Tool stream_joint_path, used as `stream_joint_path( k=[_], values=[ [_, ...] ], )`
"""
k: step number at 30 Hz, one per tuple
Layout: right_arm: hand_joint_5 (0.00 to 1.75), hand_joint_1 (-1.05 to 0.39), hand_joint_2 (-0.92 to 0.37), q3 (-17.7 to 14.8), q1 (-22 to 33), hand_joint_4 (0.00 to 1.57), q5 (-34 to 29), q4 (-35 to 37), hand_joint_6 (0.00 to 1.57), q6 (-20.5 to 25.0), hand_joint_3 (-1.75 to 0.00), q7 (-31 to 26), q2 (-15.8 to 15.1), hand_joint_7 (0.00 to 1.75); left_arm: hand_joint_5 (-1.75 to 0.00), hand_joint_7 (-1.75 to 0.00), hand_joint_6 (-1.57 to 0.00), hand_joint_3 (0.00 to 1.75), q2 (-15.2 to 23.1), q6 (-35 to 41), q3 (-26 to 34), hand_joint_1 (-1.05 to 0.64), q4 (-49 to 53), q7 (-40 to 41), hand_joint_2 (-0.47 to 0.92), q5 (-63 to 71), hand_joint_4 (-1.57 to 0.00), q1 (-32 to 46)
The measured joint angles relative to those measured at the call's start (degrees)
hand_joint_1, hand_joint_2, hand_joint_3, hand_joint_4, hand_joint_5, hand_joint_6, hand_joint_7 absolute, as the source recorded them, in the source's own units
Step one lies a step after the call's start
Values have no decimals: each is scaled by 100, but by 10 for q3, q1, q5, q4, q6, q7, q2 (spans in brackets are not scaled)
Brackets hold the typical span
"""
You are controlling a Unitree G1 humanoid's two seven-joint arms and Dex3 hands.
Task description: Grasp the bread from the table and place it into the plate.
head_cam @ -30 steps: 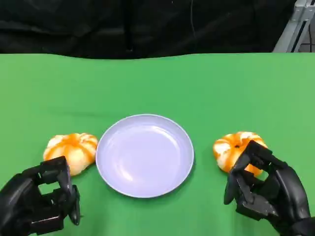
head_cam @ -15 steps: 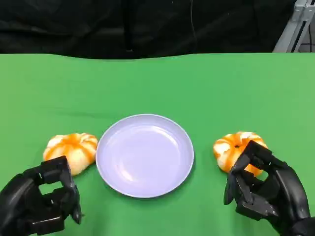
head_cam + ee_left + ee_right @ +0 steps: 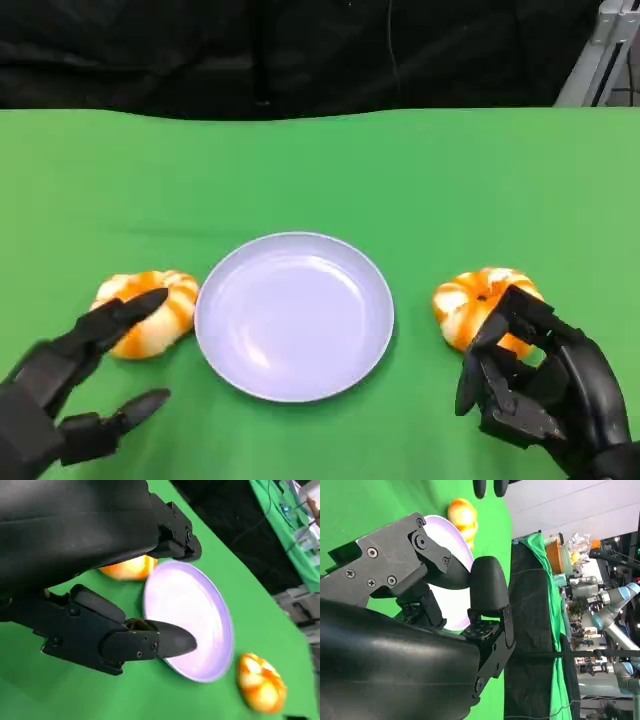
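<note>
The left robot hand (image 3: pixel 70 385) spreads its fingers empty near the left bread (image 3: pixel 150 310) to grasp it, while the right robot hand (image 3: pixel 535 385) curls empty beside the plate (image 3: pixel 295 315).

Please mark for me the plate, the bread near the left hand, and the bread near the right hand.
plate (image 3: pixel 294 330): head view, bare centre of the dish.
left bread (image 3: pixel 160 312): head view, its top.
right bread (image 3: pixel 470 297): head view, its uncovered top.
</note>
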Motion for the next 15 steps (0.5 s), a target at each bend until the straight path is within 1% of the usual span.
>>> stream_joint_path(
  k=[4,8,12,15],
  values=[
    [175,-11,-59,0,0,85,-1,0,62,0,-114,-1,0,175,0,-2,-24,33,17,-10,-17,-83,15,71,92,107,0,-17],
    [175,-11,-59,0,-1,85,-1,0,61,1,-114,-1,0,174,-2,-3,-31,19,44,-24,-58,-81,55,138,92,223,-4,-61],
    [175,-11,-59,0,-1,84,-1,0,61,1,-114,-1,0,175,-3,-3,-34,13,64,-30,-101,-80,115,156,92,281,-8,-127],
    [175,-11,-59,0,-2,84,-1,2,61,1,-114,-1,0,175,-3,-2,-35,12,76,-41,-135,-81,184,170,92,313,-9,-185]
  ],
)
